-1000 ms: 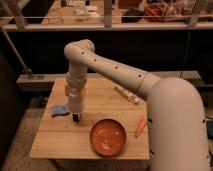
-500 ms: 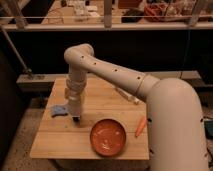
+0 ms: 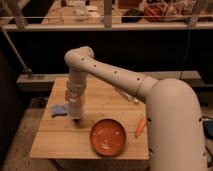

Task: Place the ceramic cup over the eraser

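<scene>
My gripper points straight down over the left half of the wooden table, just right of the pale blue lumpy object. A pale cylindrical section at the arm's tip could be the ceramic cup, but I cannot tell it apart from the wrist. A small dark shape at the gripper's lower end, on the table, looks like the eraser, mostly hidden by the gripper.
An orange round dish lies at the table's front middle. A small orange stick-like thing lies to its right. A pale elongated object lies behind, by the arm. A dark rail and cluttered shelves stand behind the table.
The gripper has shifted slightly left and down. The small dark block beneath it shows less than before. The dish and the blue object have not moved.
</scene>
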Controlling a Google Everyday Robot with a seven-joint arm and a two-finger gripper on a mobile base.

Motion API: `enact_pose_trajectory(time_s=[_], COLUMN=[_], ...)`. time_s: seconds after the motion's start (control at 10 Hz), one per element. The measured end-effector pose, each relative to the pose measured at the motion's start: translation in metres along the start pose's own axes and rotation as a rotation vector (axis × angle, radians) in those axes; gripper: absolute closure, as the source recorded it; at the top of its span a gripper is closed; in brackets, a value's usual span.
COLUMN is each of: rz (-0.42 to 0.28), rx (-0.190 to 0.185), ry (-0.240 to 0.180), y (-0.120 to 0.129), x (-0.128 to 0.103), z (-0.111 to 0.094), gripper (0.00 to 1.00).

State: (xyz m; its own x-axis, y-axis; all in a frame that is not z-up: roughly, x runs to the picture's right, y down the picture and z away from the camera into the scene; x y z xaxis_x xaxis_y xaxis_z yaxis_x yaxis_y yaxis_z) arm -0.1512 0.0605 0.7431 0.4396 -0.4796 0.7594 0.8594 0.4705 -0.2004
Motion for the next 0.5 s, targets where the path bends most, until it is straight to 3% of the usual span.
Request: enact_pose_trajectory(time_s=[0.5], rz=[0.002], rx=[-0.008], ry=[-0.009], y=[0.0022], x=[0.0011], z=[0.0068], gripper=[0.91])
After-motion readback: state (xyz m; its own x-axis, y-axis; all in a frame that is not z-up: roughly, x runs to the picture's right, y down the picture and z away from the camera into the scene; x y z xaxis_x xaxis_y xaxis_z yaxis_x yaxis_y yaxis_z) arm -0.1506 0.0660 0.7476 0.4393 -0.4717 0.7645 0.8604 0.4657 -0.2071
